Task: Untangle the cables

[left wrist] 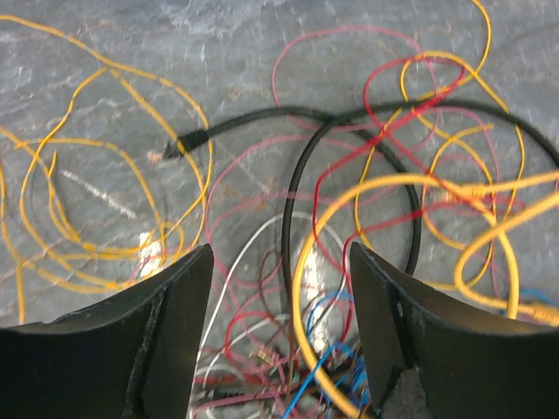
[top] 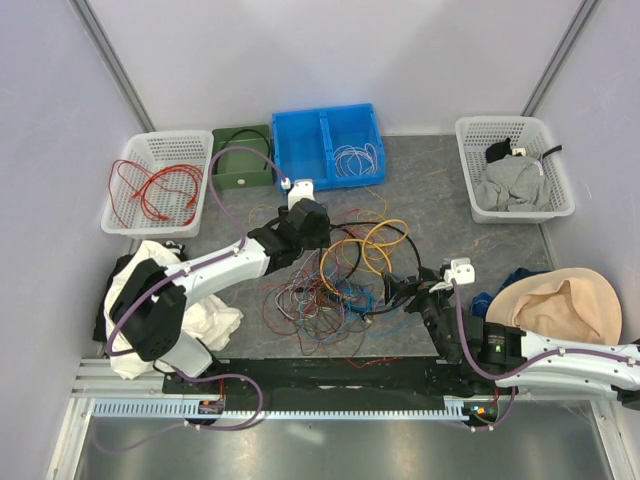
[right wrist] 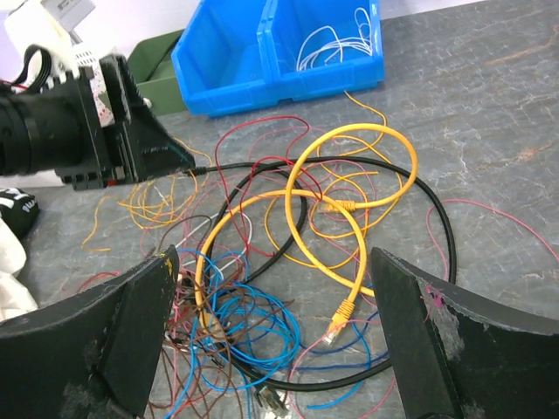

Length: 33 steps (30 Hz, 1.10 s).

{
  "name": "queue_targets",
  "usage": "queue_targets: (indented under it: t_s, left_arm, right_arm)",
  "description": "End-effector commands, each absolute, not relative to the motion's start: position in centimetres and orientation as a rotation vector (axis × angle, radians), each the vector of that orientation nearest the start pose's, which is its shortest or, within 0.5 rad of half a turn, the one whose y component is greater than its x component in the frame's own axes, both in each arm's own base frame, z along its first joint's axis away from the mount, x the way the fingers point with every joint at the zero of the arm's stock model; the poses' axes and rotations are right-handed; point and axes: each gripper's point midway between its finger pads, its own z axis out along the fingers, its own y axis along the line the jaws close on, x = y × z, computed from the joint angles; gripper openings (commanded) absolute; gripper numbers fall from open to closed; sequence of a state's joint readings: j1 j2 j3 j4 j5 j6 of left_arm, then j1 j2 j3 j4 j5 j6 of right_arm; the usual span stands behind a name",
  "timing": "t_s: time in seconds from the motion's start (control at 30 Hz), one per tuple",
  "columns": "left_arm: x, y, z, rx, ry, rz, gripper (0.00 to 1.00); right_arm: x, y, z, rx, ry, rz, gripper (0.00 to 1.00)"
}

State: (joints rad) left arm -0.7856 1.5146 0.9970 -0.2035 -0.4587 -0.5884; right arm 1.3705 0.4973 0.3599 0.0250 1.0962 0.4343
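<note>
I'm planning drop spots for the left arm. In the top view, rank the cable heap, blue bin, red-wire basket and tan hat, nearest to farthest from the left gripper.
From the left gripper:
1. cable heap, right beneath it
2. blue bin, just behind
3. red-wire basket, far left
4. tan hat, far right

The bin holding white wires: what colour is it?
Blue; the bin shows best in the right wrist view.

The tabletop looks like matt, mottled grey stone. The blue bin is smooth, glossy plastic. In front of it, the cables have smooth plastic sheaths, the yellow ones faintly shiny. To its right, a white latticed plastic basket holds soft grey cloth.
</note>
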Motion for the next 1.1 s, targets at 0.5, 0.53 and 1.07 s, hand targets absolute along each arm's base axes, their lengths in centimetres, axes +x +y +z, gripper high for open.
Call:
queue_targets:
  t_s: [0.5,0.53,1.07]
  left_arm:
    - [35.0,-30.4,11.0,0.037,2.122,-0.514,0.85]
    - [35.6,-30.6,11.4,0.032,2.097,-0.518,0.85]
    - [35.9,-29.2,25.6,0.116,1.786,-0.577,0.02]
  right_arm:
    - [18.4,15.6,21.5,0.114,1.656,0.48,0.98]
    - [18.4,15.7,21.4,0.112,1.659,0.481,0.98]
    - [18.5,15.4,22.2,0.111,1.655,0.452,0.98]
